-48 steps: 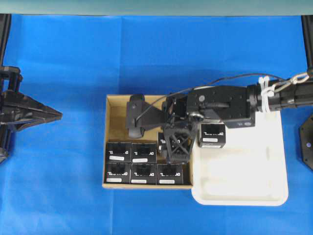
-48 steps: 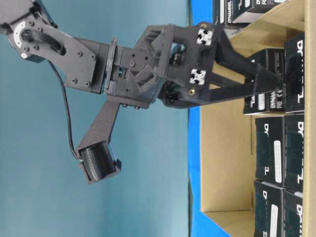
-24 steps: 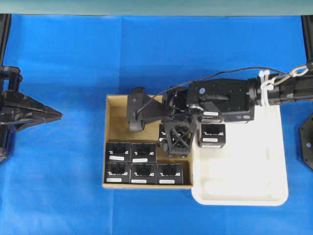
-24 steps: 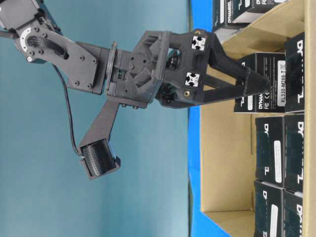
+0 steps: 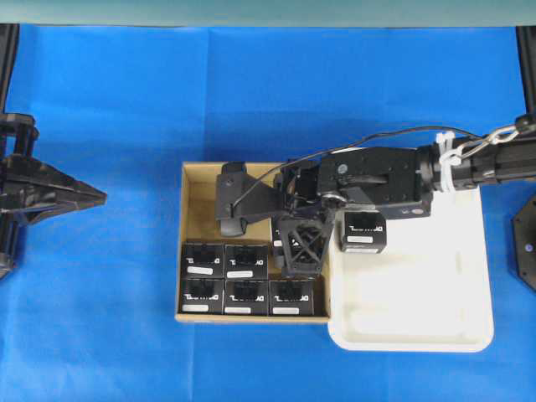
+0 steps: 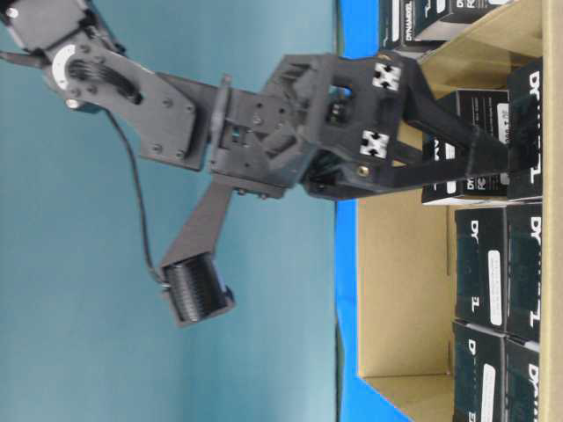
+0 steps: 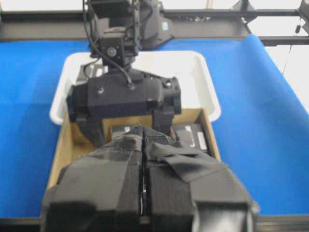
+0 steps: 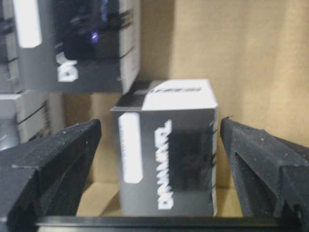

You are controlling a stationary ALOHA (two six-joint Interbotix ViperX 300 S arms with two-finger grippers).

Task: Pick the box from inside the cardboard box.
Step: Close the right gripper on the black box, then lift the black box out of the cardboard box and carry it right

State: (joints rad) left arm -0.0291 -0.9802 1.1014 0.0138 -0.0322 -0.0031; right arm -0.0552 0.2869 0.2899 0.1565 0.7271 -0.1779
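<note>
The cardboard box (image 5: 198,205) sits mid-table with several black boxes (image 5: 224,280) in rows along its near side. My right gripper (image 5: 301,254) reaches down into the carton, open wide. In the right wrist view its fingers (image 8: 53,166) stand on either side of one black box (image 8: 166,159) without touching it. The table-level view shows that box (image 6: 479,107) between the lowered fingers. My left gripper (image 5: 94,197) hovers over the cloth at the far left, shut and empty, its taped fingers (image 7: 120,159) pressed together.
A white plastic tray (image 5: 423,314) adjoins the carton's right side, with black boxes along its left side. The right arm and its cable cover the carton's back half. Blue cloth covers the table.
The right gripper pulled back a little, then sank deeper into the carton around the box, jaws still wide. The left arm has not moved.
</note>
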